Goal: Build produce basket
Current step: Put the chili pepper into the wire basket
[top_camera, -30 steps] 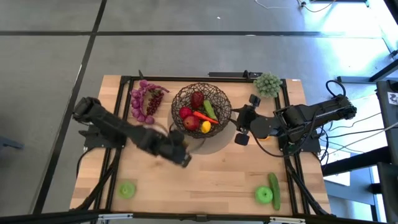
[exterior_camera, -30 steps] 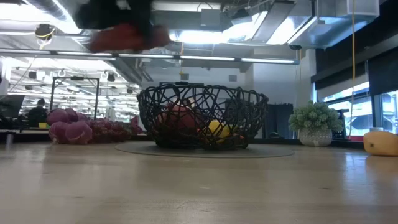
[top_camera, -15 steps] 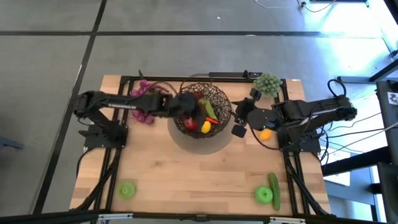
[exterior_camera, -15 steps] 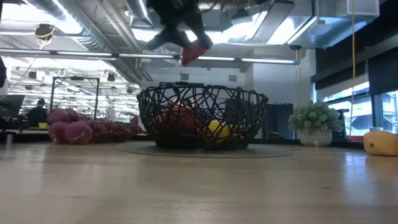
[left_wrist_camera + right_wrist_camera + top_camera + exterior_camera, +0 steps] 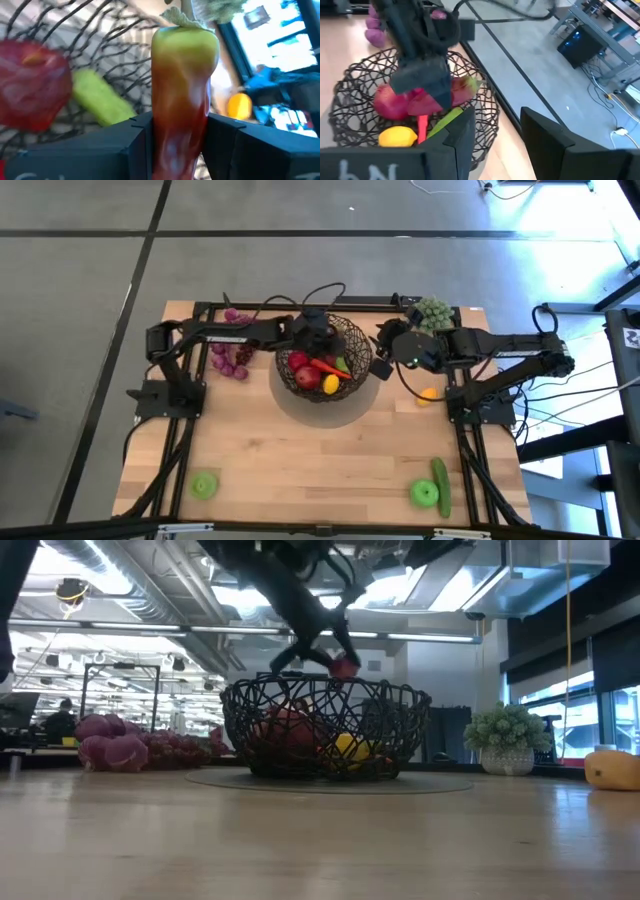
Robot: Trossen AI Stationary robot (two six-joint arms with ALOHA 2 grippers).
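the basket [image 5: 322, 358] sits at the far middle of the table [image 5: 330, 470], already holding a red apple [image 5: 298, 361], a carrot [image 5: 326, 366], a lemon [image 5: 331, 384] and a green cucumber [image 5: 340, 360]. the left gripper [image 5: 312, 332] hangs over the basket's far rim, its fingers clamped on a red chilli [image 5: 180, 110] with a greenish shoulder and stem; in the low view the chilli [image 5: 344, 667] shows just above the wire rim. the right gripper [image 5: 383, 350] waits just beside the basket's right edge, fingers apart and holding nothing, with an orange-yellow fruit [image 5: 427, 394] on the table near it

to do this step well, the chilli should probably come lower into the bowl before the fingers part, aimed at the free pocket on the far side between the apple and the cucumber; let go from rim height and it may bounce off the pile or slip through the mesh edge. the fingers should then lift straight up so they don't snag the wire. the two grippers are close across the basket, so the right one is best kept where it is until the left is clear

still outside the basket: purple grapes [image 5: 233, 352] at the far left, a green apple [image 5: 204, 485] near left, another green apple [image 5: 424, 493] touching a cucumber [image 5: 441, 482] near right
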